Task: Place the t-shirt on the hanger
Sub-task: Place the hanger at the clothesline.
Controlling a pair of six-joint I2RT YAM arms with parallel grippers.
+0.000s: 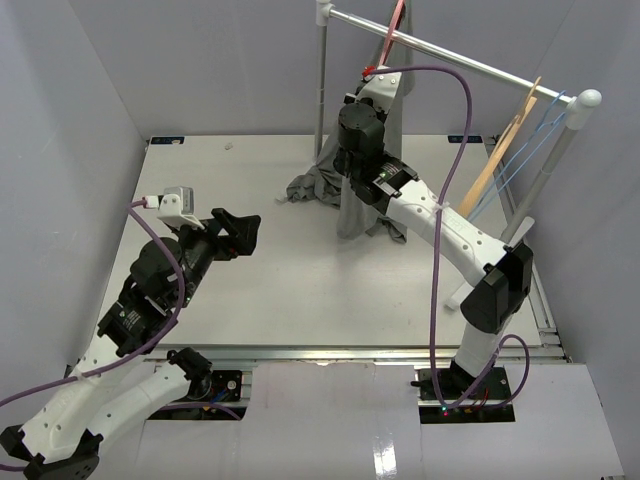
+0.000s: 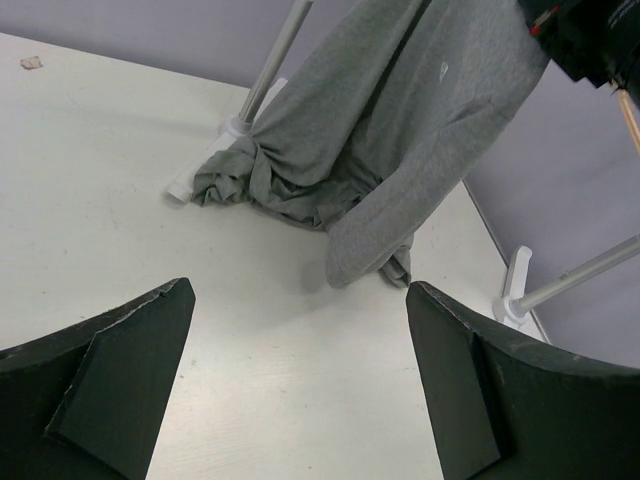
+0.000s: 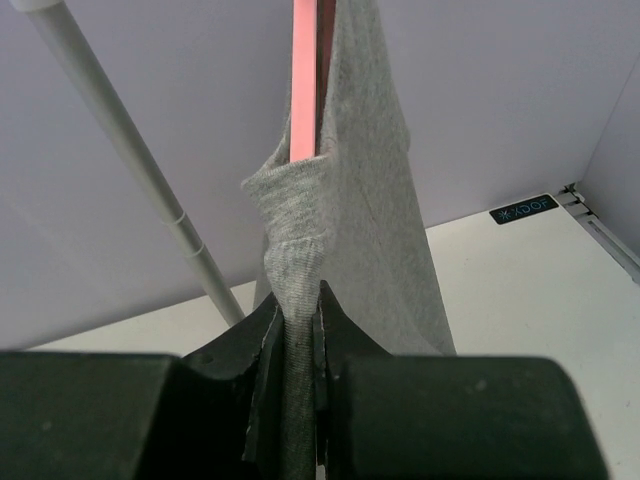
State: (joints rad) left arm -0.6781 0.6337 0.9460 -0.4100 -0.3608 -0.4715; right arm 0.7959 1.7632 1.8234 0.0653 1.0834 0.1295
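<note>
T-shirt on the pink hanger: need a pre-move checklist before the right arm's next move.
1. Grip: right end effector shut on t-shirt fabric: ok.
2. Threading: hanger enters the shirt's opening: ok.
3. Both hanger shoulders seated inside the shirt: cannot tell.
4. Shirt's lower part off the table: not ok, it lies bunched on it.
5. Standby: left end effector open, apart from the shirt: ok.
</note>
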